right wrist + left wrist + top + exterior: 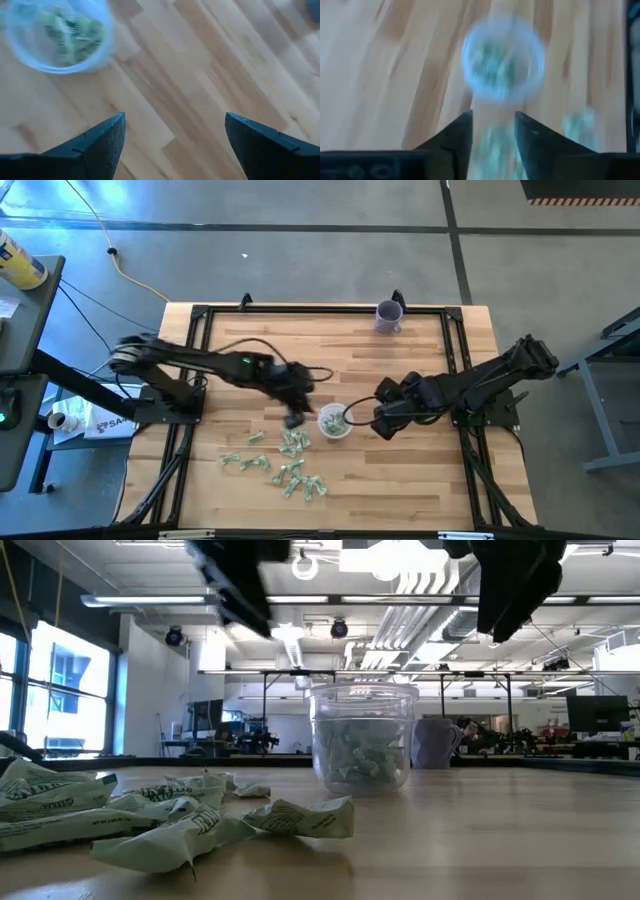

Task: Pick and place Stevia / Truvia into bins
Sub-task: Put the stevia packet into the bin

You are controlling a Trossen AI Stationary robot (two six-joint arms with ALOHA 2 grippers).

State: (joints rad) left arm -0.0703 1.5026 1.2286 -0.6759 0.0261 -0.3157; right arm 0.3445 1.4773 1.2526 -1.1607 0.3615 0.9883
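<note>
The clear cup (335,423) stands upright on the wood table, with green and white sachets inside (75,27). More sachets (285,465) lie loose on the table toward the near edge, close-up in the low view (150,815). My left gripper (293,418) hovers just left of the cup, over the edge of the loose pile. In its wrist view the fingers (493,117) stand partly apart, with blurred green sachets showing below the gap. My right gripper (383,423) hangs wide open (172,122) just right of the cup, above bare wood.
A purple opaque cup (388,315) stands near the far edge, well behind the work area (435,745). A black frame (200,360) runs along the table's sides. Bare wood lies right of the clear cup and between it and the purple cup.
</note>
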